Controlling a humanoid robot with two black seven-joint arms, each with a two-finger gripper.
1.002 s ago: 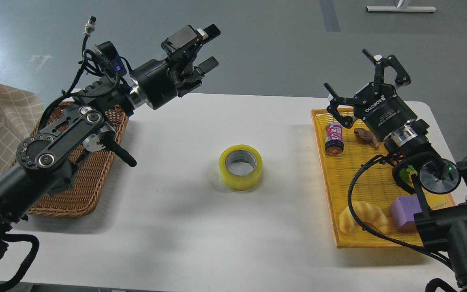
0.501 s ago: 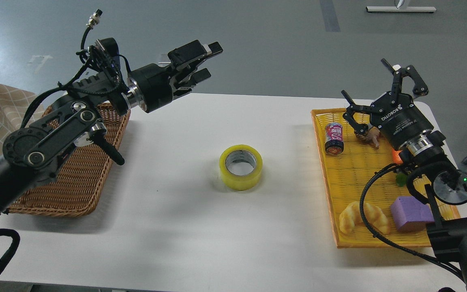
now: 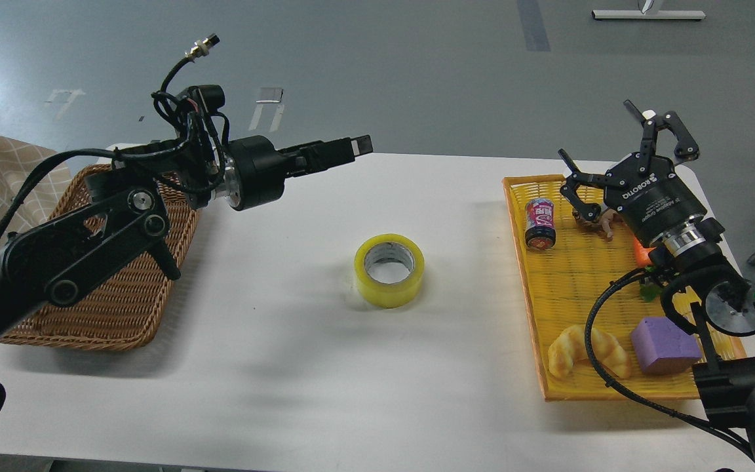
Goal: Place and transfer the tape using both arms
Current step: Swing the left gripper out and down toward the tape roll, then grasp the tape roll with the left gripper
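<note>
From our head view, the tape (image 3: 388,269) lies flat at the centre of the counter (image 3: 299,367), touched by neither arm. Our left gripper (image 3: 341,148) hangs at its eleven o'clock, edge-on; we cannot tell its state. Our right gripper (image 3: 620,154) hangs spread, released, at two o'clock over the yellow tray (image 3: 535,314).

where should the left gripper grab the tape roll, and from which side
Grip the tape across its wall, from above: one finger down the core hole, the other outside the yellow rim. It lies flat on the table with the hole facing up, so the curved sides offer no flat hold. Taking the wall nearest the left gripper probably leaves the far side free for the right gripper.
</note>
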